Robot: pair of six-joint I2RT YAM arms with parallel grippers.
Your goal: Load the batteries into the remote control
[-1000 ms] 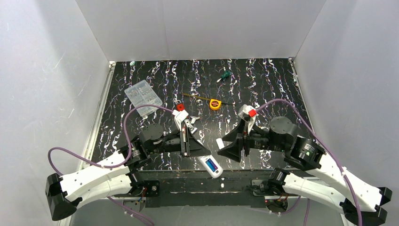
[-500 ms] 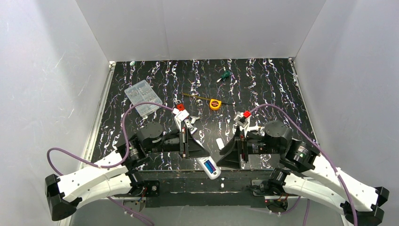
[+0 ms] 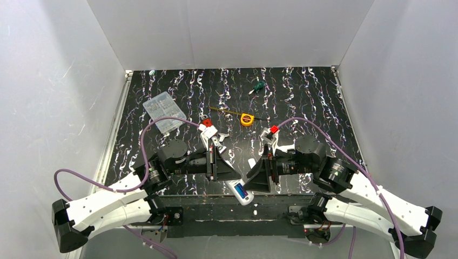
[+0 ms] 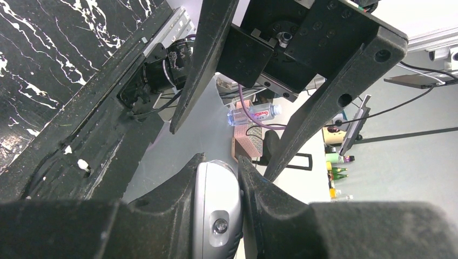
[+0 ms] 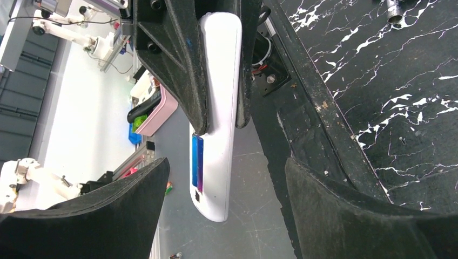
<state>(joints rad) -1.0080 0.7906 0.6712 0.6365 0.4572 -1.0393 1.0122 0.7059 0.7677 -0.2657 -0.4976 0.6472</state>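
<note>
Eyes on the remote control [image 3: 240,192] first: a small white oblong handset with rounded ends, hanging just past the near edge of the table between the two arm bases. From the right wrist its long white body [image 5: 222,75] runs lengthways toward the camera, with its far part pinched between dark fingers. Along its free end there's a slim blue strip, the batteries [image 5: 197,162], sitting in the body. From above they show as a blue patch [image 3: 243,190]. How many, I can't tell.

Around it all stand plain white walls [image 3: 227,32] on three sides. The table [image 3: 302,97] is black with white marbling. Well back on it lie a clear plastic box [image 3: 164,112], a yellow tape measure [image 3: 247,119] and, farthest off, a green-handled screwdriver [image 3: 258,86].

Now the arms. The left arm [image 3: 108,202] reaches low from its base, folded at the elbow, forearm running right along the near edge. The right arm [image 3: 372,199] mirrors it, forearm running left. The left gripper [image 3: 231,178] is clamped on the remote, a finger pressed to each side [image 4: 219,162]. The right gripper [image 3: 253,181] faces it with jaws spread wide. In its own view [image 5: 226,162] the handset's free end lies between the fingers with a gap on both sides.
</note>
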